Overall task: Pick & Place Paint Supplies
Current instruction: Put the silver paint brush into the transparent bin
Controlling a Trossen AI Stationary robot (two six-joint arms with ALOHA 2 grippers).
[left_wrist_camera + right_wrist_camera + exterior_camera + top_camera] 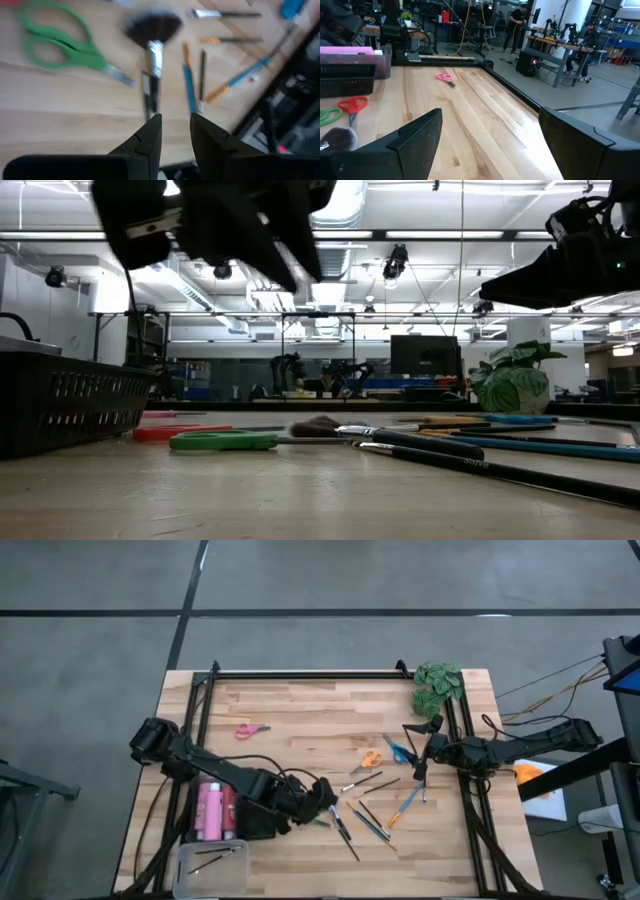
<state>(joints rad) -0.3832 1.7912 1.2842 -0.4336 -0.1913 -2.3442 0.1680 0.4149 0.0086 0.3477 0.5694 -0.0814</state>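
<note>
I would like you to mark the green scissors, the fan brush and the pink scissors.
green scissors (52,42): left wrist view, on the handle loops.
fan brush (151,26): left wrist view, on the dark bristles.
pink scissors (443,77): right wrist view, on the pink handles.

Open wood beyond the pink scissors (251,730) (brushes (372,810) crowding the front), leafy clump (438,686) cornered.

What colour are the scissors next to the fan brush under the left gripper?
Green scissors, clearest in the left wrist view, beside the dark fan brush.
</note>
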